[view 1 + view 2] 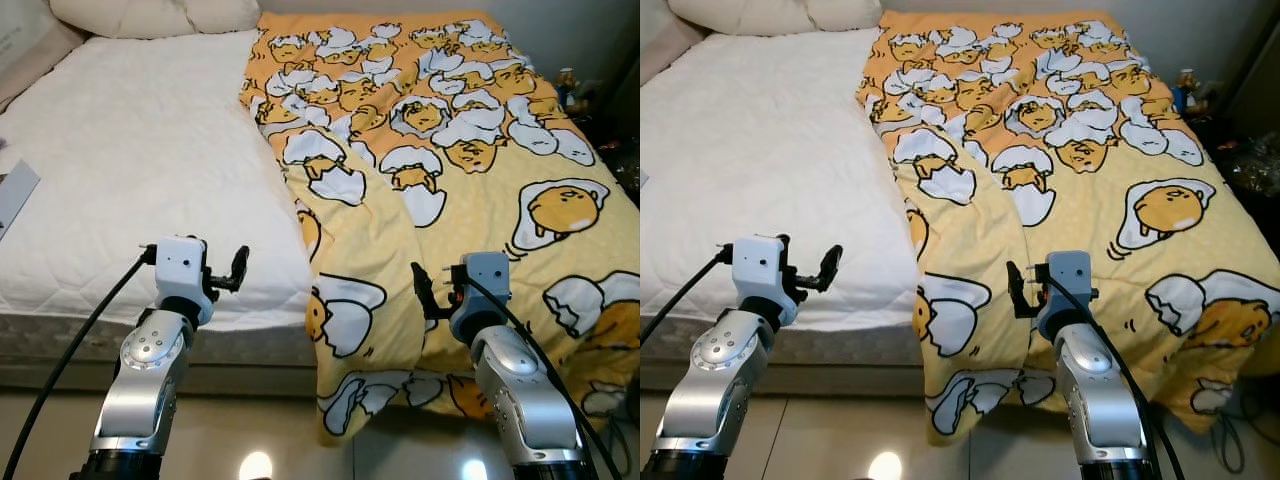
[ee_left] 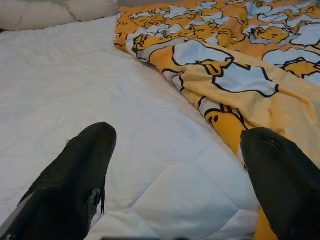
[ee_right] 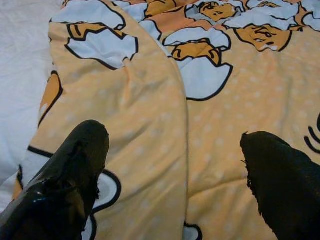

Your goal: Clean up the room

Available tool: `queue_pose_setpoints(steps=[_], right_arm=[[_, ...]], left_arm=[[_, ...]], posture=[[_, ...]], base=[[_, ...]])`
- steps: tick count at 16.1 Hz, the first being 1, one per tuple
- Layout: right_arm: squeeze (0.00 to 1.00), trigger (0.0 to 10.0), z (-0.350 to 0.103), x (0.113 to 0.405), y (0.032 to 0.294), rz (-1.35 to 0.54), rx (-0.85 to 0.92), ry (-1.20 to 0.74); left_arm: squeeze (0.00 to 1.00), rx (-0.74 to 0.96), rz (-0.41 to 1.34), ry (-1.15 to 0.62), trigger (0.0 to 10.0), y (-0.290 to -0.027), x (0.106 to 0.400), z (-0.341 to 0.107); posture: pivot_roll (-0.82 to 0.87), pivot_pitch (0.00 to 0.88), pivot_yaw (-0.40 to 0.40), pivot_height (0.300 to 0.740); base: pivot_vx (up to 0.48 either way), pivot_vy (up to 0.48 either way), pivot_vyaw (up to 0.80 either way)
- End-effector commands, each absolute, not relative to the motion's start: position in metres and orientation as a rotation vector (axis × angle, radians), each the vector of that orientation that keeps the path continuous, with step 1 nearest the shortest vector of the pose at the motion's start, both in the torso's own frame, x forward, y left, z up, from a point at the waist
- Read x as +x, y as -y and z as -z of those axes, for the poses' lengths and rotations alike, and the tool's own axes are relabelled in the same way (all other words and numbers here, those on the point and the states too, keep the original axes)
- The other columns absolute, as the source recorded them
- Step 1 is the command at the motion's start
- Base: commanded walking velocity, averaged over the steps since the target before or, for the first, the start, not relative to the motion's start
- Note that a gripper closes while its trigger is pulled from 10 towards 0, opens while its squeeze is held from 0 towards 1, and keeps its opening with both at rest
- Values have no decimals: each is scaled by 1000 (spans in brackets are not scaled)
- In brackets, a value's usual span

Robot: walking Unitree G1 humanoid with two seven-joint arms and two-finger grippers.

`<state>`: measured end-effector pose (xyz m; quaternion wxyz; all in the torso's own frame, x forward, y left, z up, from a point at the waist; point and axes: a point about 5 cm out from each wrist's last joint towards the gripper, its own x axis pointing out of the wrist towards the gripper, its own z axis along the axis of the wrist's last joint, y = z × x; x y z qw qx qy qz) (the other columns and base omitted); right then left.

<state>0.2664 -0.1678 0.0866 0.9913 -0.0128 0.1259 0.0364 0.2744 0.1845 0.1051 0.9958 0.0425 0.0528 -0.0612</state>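
Note:
A yellow blanket (image 1: 450,180) printed with white and orange egg cartoons covers the right half of the bed, and its near end hangs over the foot toward the floor. The left half is bare white quilted mattress (image 1: 130,170). My left gripper (image 1: 238,268) hovers open above the mattress's near edge, just left of the blanket's folded border (image 2: 220,100). My right gripper (image 1: 425,290) stands open above the blanket's near part (image 3: 150,130), holding nothing.
Pale pillows (image 1: 150,14) lie at the head of the bed. A flat grey item (image 1: 14,192) pokes in at the left edge. Cluttered bottles (image 1: 568,88) and dark things stand to the bed's right. Glossy tiled floor (image 1: 250,440) lies below the bed's foot.

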Motion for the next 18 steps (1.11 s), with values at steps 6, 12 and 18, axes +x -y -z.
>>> queue_pose_setpoints(steps=[6, 12, 18], right_arm=[[0, 10000, -87, 268, 177, -71, -84, -271], [0, 10000, -85, 273, 175, -113, -86, -299], [0, 10000, -83, 275, 174, -126, -84, -314]], left_arm=[[0, 45, 104, -122, 10000, -182, 274, -99], [0, 36, 74, -113, 10000, -184, 271, -99], [0, 43, 71, -111, 10000, -184, 271, -99]], posture=[[1, 0, 12, 740], [23, 0, -25, 740], [28, 0, -25, 740]], base=[[299, 0, 0], [301, 0, 0], [303, 0, 0]])
